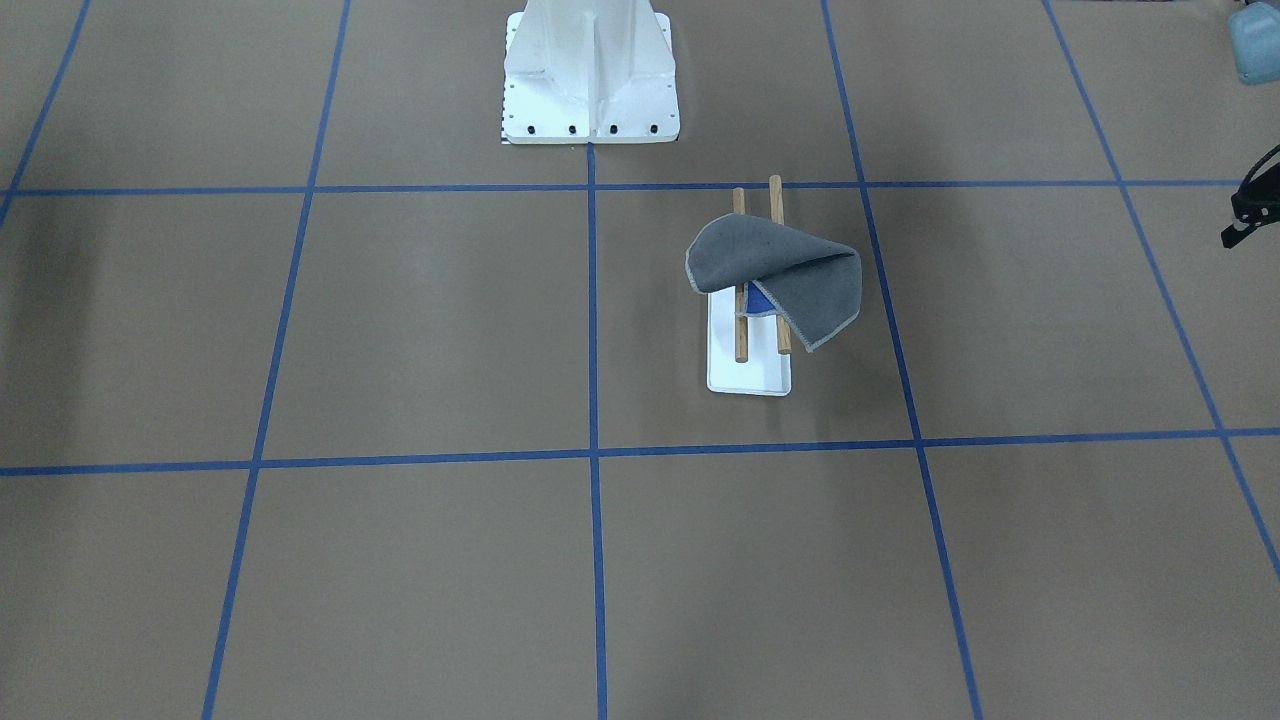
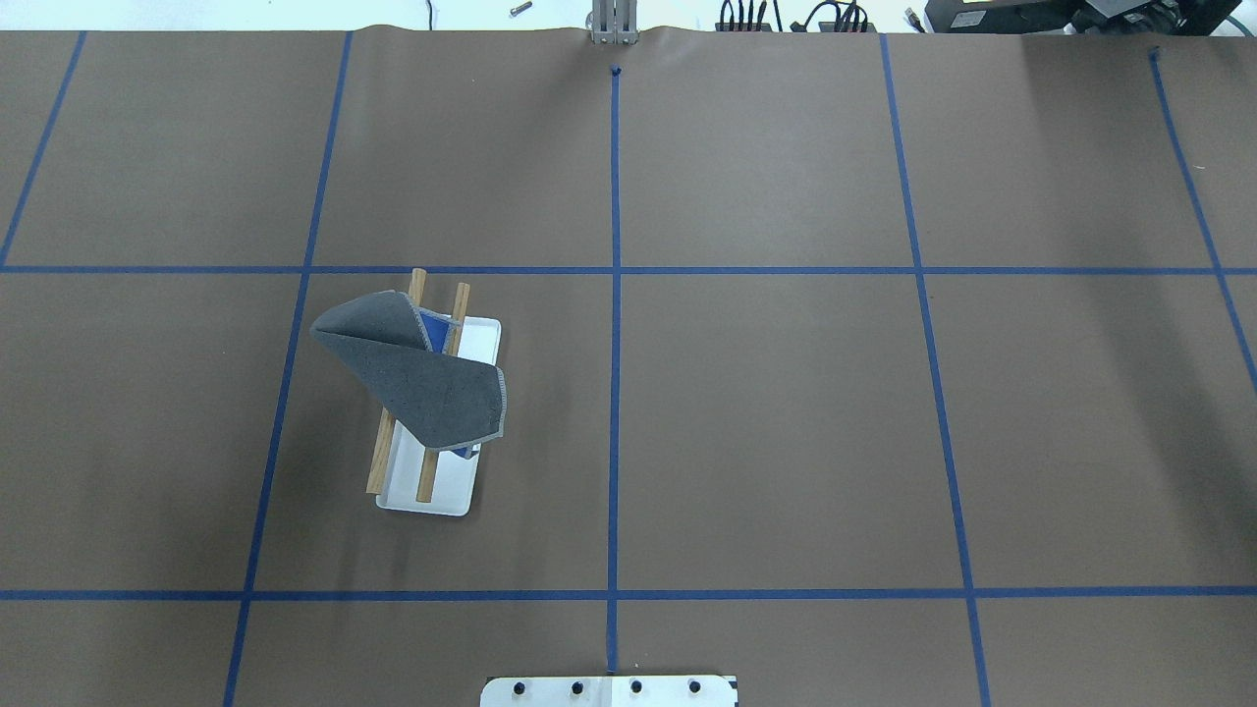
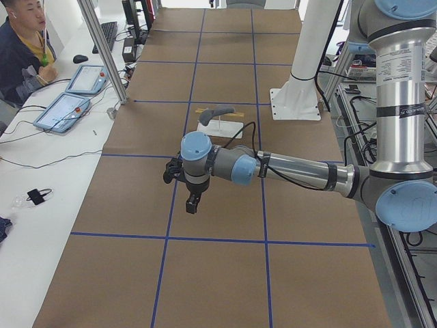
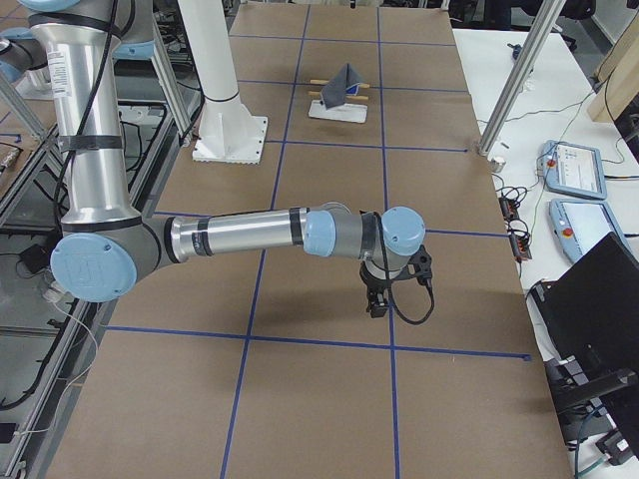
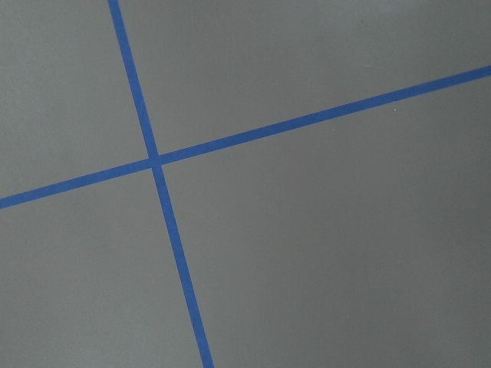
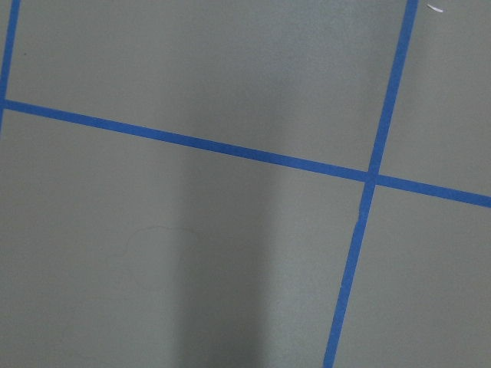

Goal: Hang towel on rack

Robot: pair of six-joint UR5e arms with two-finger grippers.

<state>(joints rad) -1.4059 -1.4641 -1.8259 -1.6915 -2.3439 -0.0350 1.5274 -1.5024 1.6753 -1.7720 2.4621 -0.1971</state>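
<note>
The towel (image 2: 417, 368) is up on the rack (image 2: 426, 478), laid slantwise across both wooden rods with the grey side on top and a sliver of blue peeking out under the fold (the light stitching runs along its edges). One folded end juts out past the outer rod and a corner hangs over the white base plate. The rack sits on the robot's left half of the bench (image 2: 786, 412), in the middle row of squares marked by the blue tape lines (image 2: 615, 295), a little out from the big white pedestal (image 1: 590, 70). Out to the arms now: the left pincer (image 3: 193, 205) hangs pointing down above the bench, well apart from the rack, and it shows only from the side, so I cannot tell how far its jaws are spread. It's the same with the right pincer (image 4: 377, 302), poised over the far end of the bench, its jaw state impossible to call. Both wrist cameras see only brown paper and a crossing of blue tape. There's a label on the left arm's upright tube (image 3: 400, 65), too small to read. An operator (image 3: 24, 48) sits at the side desk beside two tablets (image 3: 65, 109).
</note>
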